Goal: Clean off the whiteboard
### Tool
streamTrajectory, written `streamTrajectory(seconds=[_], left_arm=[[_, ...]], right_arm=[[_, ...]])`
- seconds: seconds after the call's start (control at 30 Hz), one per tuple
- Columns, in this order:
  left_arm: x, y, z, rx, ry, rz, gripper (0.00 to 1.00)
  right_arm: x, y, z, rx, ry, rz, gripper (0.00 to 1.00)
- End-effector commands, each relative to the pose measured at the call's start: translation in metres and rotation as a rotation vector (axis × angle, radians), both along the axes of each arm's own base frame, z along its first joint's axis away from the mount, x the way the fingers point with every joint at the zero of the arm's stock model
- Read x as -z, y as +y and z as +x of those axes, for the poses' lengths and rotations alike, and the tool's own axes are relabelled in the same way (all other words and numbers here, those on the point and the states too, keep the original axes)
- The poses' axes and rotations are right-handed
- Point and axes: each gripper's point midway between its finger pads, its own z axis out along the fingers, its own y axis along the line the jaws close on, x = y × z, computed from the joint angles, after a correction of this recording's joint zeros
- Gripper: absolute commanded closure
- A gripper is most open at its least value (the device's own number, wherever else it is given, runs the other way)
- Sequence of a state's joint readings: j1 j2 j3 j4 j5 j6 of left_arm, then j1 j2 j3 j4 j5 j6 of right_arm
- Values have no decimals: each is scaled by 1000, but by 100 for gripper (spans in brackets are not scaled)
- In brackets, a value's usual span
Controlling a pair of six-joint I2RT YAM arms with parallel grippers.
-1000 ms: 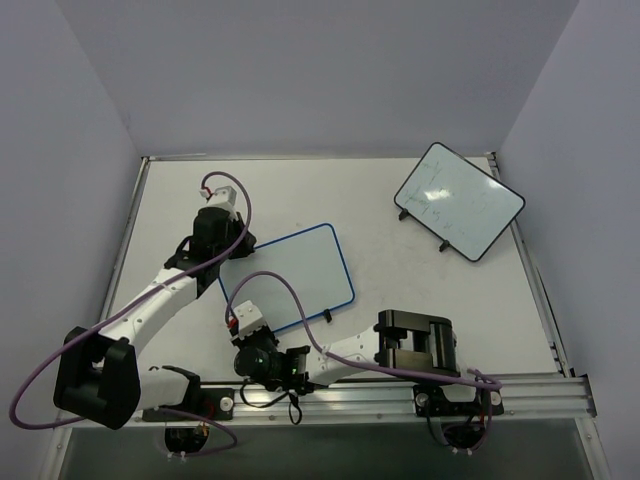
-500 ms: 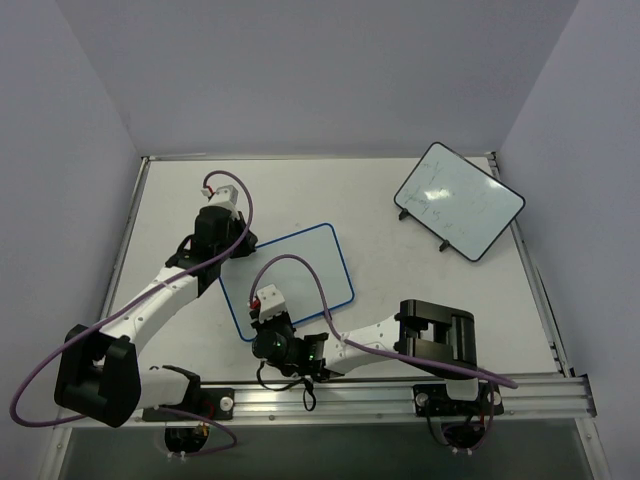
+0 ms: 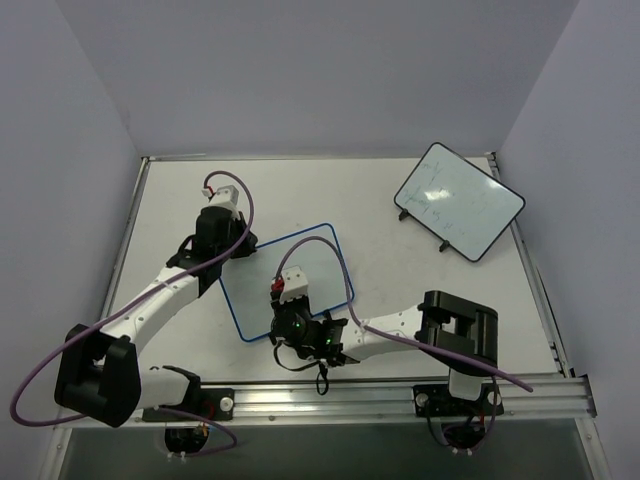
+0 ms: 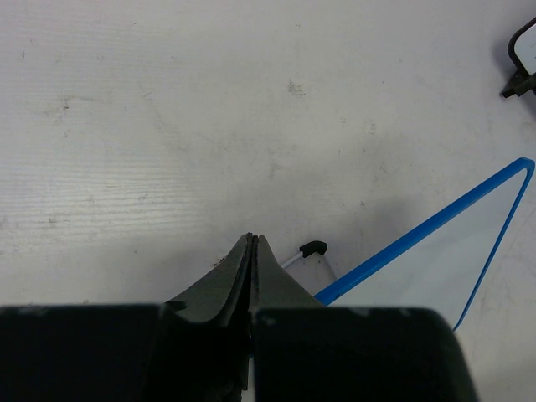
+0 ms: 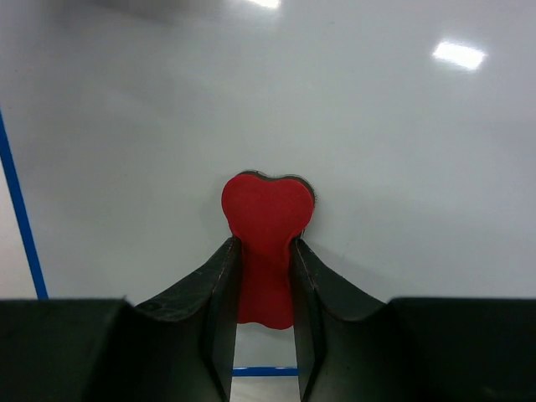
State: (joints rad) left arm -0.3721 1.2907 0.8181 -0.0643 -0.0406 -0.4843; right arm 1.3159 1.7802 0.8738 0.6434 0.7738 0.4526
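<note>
right wrist view, blue-rimmed whiteboard (image 5: 352,126) blank white, right fingers (image 5: 214,295) pinching red eraser (image 5: 266,219); left fingers (image 4: 228,285) pressed together

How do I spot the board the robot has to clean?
On the pale table lie two boards. The whiteboard sits in the middle, under the right claw holding a red eraser. Its rim is blue; the other board, far right, has a black rim.
</note>
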Motion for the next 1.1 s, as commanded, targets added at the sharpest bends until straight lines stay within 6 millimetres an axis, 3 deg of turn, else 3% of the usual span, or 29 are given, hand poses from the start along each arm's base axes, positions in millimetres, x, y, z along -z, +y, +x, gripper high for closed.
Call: streamTrajectory(seconds=[0.0,0.57,0.8,1.07], left_arm=[[6,-10,-9,46,48,8,94],[5,-14,-5,56,44,2,94],[7,-15,-4,55,45,2,94],[-2,-14,-3,47,29,-2,94]], right_arm=[[14,-46,22,114,9,-74,100],[0,-137,56,293,76,35,100],[-11,-147,61,315,61,34,100],[-27,-142,63,301,62,48,100]])
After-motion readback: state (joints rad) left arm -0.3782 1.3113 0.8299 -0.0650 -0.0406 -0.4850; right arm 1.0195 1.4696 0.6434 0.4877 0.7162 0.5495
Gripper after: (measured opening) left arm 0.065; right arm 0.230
